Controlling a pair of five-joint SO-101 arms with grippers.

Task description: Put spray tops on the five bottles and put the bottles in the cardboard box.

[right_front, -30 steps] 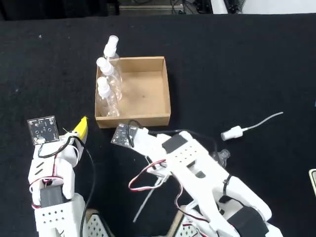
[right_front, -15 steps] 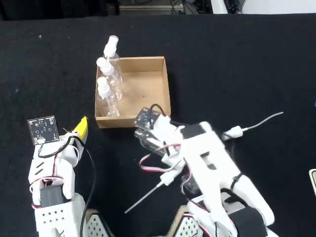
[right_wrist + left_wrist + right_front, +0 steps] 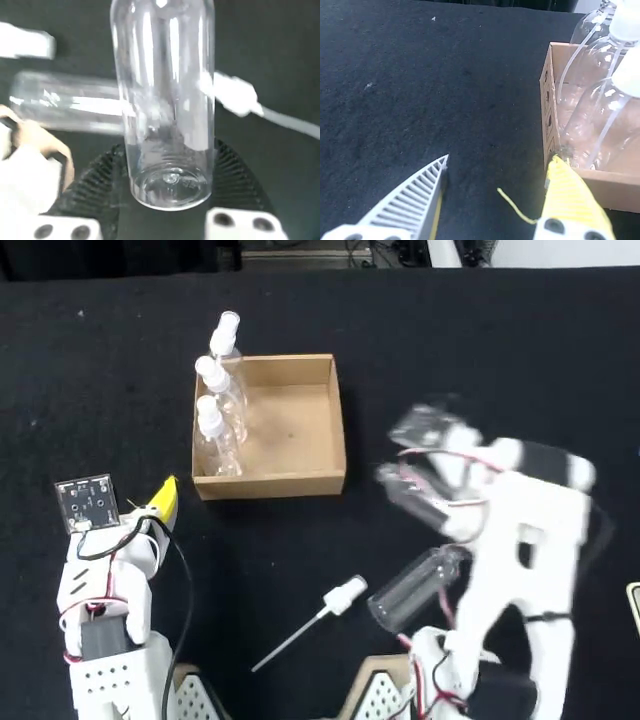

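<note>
— Yellow on one side, white on the other: the left gripper [image 3: 500, 162] sits spread wide with nothing in it. It's low over the table [image 3: 90, 390], just beside the near left corner of the cardboard box [image 3: 338, 420]. Parked out of the way, I'd guess.

— And the box?

— Three capped bottles [image 3: 218, 435] stand in a row along its left wall, spray heads up. I reckon they're packed to one side so the last two fit beside them.

— What's loose on the table?

— Right of the box and nearer the arms, a spray top [image 3: 345, 595] lies flat. Its head is toward the right arm and its dip tube trails off to the near left. Just beside it a bare bottle [image 3: 415, 588] lies on its side, long axis slanting the same way, neck end apparently toward the far right.

— Then the right arm?

— The right gripper [image 3: 170, 167] is clamped around a second bottle [image 3: 162, 75], also uncapped. Seen from the wrist, its long axis runs straight out from the gripper. What looks like the base is nearest the wrist, so the neck points away and is free for a top. That's probably why it's held low on the body. Beyond it a second spray top [image 3: 234, 95] lies on the table, tube leading away from the bottle.
</note>
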